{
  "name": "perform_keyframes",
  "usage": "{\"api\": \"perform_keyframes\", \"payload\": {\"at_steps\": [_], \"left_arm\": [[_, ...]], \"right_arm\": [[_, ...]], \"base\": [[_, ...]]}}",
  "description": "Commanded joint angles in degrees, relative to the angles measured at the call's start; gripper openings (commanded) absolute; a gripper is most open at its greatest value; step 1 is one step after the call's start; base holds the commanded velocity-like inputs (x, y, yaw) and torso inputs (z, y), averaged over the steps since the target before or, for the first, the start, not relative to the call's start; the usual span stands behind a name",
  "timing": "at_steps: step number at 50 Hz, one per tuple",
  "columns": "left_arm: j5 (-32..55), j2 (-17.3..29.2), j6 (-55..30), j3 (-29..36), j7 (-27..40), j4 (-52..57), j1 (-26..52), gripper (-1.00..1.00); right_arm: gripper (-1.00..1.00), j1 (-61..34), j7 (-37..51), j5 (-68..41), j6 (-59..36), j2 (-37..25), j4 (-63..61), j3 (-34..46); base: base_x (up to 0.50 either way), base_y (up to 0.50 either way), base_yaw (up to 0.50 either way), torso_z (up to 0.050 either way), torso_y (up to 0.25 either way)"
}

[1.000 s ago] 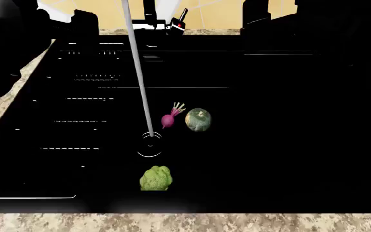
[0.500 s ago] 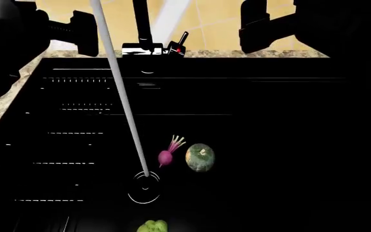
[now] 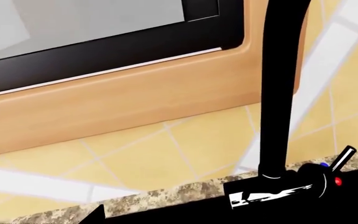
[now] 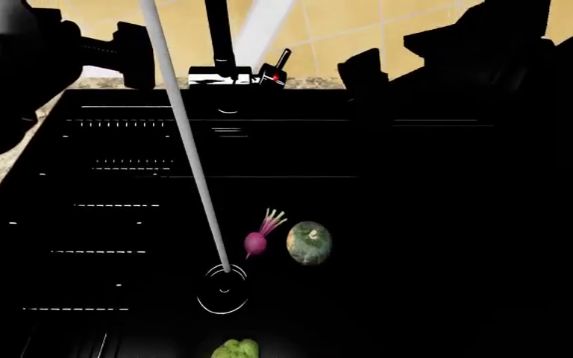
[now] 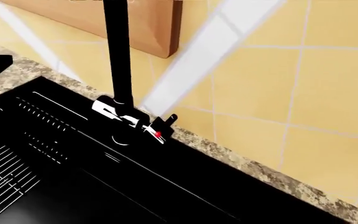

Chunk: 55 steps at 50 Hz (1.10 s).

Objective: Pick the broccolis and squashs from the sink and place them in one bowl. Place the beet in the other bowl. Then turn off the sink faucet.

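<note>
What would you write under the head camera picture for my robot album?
Water streams into the black sink, where a beet and squash wait beside the drain, broccoli nearer the camera.

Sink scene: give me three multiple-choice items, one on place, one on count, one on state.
1. Where does the beet lie relative to the squash?
A. Beside it, toward the robot's left
B. On top of it
C. On the counter outside the sink

2. How many vegetables show in the sink in the head view?
A. One
B. Three
C. Five

3. Is the sink faucet running?
A. No, it is dry
B. Yes
C. The faucet is missing

Key: 1 A, the beet lies left of the squash; 2 B, beet, squash, broccoli; 3 B, a water stream reaches the drain ring.
</note>
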<state>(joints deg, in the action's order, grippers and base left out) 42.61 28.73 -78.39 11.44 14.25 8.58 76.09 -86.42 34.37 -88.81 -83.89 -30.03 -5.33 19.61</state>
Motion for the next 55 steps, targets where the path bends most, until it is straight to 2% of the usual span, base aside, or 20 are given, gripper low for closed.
{"api": "perform_keyframes", "payload": {"at_steps": [1, 24, 35, 42, 55], "left_arm": [[0.2, 0.1, 0.7, 0.0, 0.0, -0.4, -0.7, 1.00], [0.8, 0.2, 0.5, 0.0, 0.7, -0.7, -0.5, 1.00], [1.6, 0.3, 0.5, -0.7, 1.0, -0.1, -1.1, 1.00], [1.4, 0.6, 1.2, -0.4, 0.9, -0.7, -1.4, 1.00], [1.5, 0.9, 1.7, 0.0, 0.9, -1.3, -1.7, 1.00]], "right_arm": [[1.00, 0.9, -0.9, -7.4, -2.6, -0.8, 0.4, 2.5], [1.00, 7.4, -9.4, -7.6, -1.3, -2.7, -1.3, 8.3], [1.00, 9.2, -18.9, 3.8, 1.5, -2.2, -1.3, 13.5], [1.00, 8.6, -26.7, 13.5, 4.4, -2.3, -1.8, 20.5], [1.00, 7.1, -37.5, 24.5, 9.9, 0.1, 2.3, 31.0]], "base": [[0.00, 0.00, 0.00, 0.000, 0.000], [0.00, 0.00, 0.00, 0.000, 0.000], [0.00, 0.00, 0.00, 0.000, 0.000], [0.00, 0.00, 0.00, 0.000, 0.000], [0.00, 0.00, 0.00, 0.000, 0.000]]}}
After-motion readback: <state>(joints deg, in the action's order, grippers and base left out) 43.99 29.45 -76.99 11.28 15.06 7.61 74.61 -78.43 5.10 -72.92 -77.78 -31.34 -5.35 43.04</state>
